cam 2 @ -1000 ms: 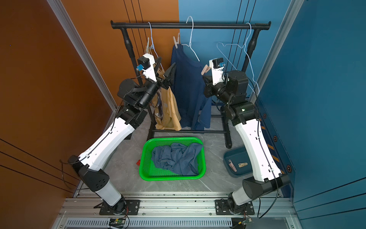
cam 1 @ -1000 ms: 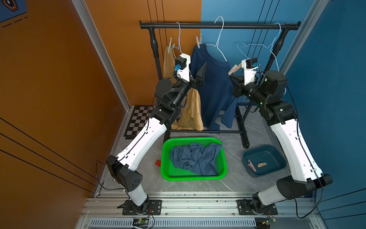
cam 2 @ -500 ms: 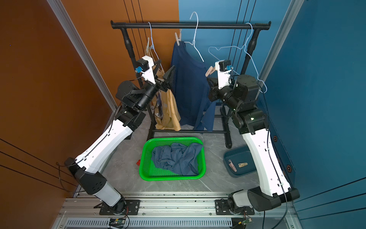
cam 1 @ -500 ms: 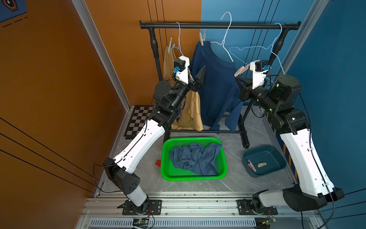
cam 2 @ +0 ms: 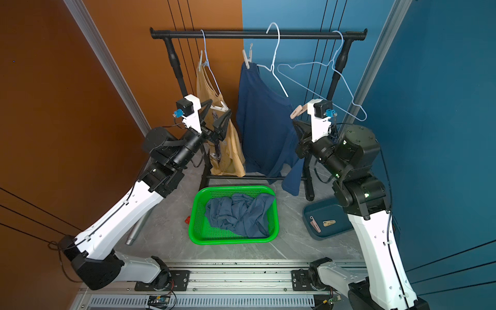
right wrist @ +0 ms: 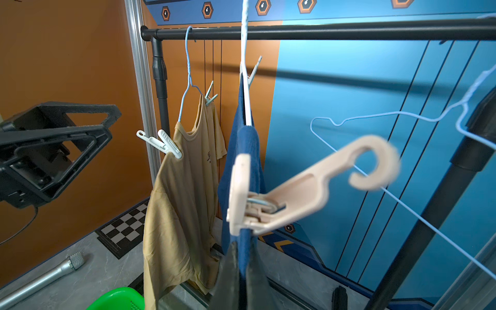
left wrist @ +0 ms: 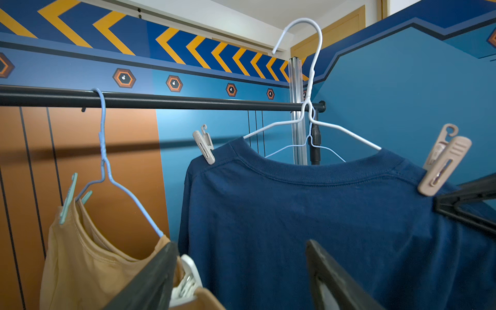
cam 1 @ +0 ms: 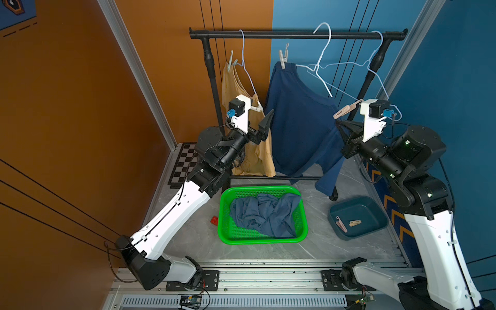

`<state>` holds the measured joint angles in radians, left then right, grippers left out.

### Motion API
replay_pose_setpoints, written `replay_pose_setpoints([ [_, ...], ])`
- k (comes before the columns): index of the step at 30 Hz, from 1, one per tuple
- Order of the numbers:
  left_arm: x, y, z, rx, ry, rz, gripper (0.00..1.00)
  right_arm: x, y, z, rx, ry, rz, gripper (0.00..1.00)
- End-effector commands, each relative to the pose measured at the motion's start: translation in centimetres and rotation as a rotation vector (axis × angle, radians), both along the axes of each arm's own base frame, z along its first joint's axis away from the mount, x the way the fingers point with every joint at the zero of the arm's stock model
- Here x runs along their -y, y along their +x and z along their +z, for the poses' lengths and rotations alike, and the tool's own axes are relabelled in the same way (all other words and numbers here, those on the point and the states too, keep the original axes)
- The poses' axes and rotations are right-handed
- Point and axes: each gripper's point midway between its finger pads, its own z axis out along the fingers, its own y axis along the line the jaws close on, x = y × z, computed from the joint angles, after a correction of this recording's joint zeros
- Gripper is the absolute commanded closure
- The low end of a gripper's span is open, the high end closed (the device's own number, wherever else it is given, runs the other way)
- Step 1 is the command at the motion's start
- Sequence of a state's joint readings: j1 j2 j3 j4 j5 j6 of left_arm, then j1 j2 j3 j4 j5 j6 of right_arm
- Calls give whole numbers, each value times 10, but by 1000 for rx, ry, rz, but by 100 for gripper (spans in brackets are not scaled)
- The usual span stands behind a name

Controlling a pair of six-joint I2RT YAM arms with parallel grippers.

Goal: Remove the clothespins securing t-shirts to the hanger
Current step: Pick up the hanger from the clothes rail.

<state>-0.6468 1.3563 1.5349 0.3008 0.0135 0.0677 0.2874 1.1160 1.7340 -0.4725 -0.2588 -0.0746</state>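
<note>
While the right gripper (cam 1: 338,122), clamped on fabric just below 1 beige clothespin (cam 1: 346,108), pulled away, the navy t-shirt (cam 1: 300,120) seemingly followed, unreleased; the left gripper (cam 2: 220,106) gaped.

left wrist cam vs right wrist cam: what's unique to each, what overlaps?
Left wrist only: the navy t-shirt's collar face-on and the white hanger's hook.
Right wrist only: the checkerboard mat, a microphone on the floor, and the green basket's rim.
Both: the black rail, mustard t-shirt, pale green clothespin, white clothespin, beige hooked clothespin on the navy shoulder, and the open left gripper.
</note>
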Motion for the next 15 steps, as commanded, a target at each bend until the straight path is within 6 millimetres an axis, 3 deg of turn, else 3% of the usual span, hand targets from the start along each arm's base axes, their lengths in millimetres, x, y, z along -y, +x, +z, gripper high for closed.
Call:
replay_pose_setpoints([
  [1,2,-19,-17,-20,53,-38,22,8,-35,31,134,1,13,100],
  [10,-12,-52,-63,-79,103,-26,21,16,-94,58,232,4,63,100],
  [11,-14,-55,-68,-87,115,-19,21,18,-106,70,264,10,69,100],
  [15,-23,-65,-85,-113,140,-7,21,18,-121,83,291,24,95,100],
])
